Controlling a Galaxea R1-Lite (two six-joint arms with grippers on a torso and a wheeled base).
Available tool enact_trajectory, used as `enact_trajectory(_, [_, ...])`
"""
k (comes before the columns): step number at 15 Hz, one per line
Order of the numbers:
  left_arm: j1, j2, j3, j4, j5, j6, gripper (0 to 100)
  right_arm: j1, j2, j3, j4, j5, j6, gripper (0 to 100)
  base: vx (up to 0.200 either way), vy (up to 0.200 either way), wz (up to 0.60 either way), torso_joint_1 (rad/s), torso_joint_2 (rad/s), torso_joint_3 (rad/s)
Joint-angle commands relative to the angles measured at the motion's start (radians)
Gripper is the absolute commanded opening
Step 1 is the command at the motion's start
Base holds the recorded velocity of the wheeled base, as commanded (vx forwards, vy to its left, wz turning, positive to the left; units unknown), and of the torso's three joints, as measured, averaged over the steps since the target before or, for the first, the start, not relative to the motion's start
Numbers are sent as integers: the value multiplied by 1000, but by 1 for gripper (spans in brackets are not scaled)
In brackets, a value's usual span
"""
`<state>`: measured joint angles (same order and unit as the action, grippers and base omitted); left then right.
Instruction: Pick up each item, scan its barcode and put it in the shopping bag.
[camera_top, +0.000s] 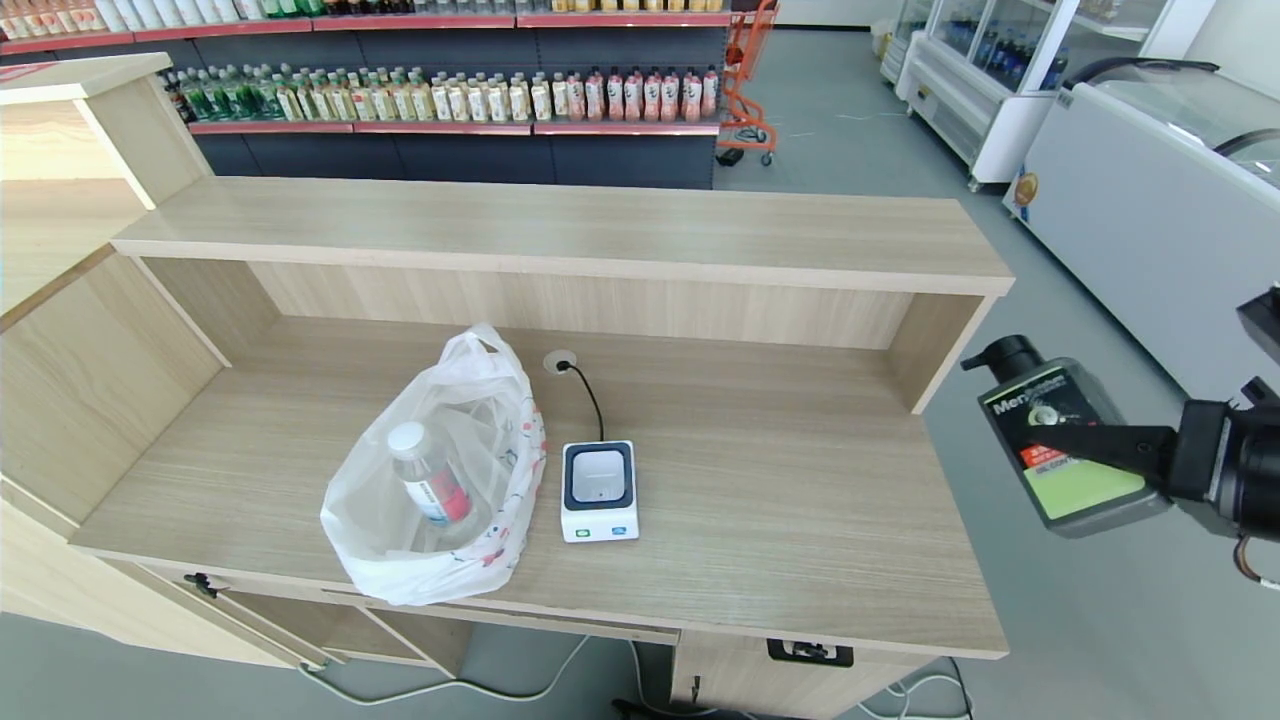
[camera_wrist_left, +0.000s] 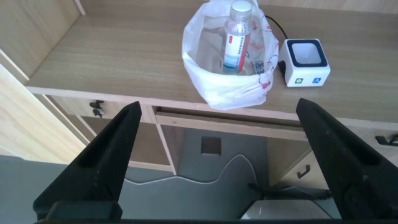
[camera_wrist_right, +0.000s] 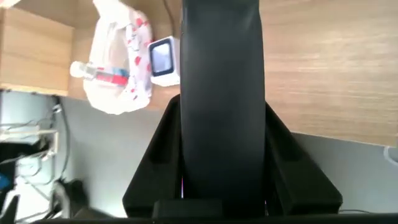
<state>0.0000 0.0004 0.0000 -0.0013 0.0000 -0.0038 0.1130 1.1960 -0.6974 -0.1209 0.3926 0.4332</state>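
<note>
Gripping a dark pump bottle across its labelled body, the right gripper holds it in the air off the right end of the wooden checkout counter, well apart from everything on the top. The bottle is tilted, with its black pump head pointing up and toward the counter. From the right wrist camera its dark body sits clamped between the two fingers. On the counter a white plastic shopping bag stands open, and a clear water bottle with a white cap leans inside it. Just beside the bag, on its right, sits a small white barcode scanner, window facing up; its black cable runs back to a hole in the countertop. The left gripper hangs in front of the counter's near edge, its fingers spread wide with nothing between them.
</note>
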Motion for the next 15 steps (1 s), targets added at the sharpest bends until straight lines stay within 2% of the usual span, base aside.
enact_trajectory(1, [0,0,0,0,0,-1,100,20,71,12,-17,69,22,0,0,0,0,0,0,0])
enact_trajectory(5, [0,1,0,0,0,-1,100,123,162,3,-238,85,157,0,0,0,0,0,0,0])
enact_trajectory(11, [0,1,0,0,0,-1,100,185,201,21,-252,86,153,0,0,0,0,0,0,0])
enact_trajectory(15, [-2,1,0,0,0,-1,100,185,212,27,-252,86,153,0,0,0,0,0,0,0])
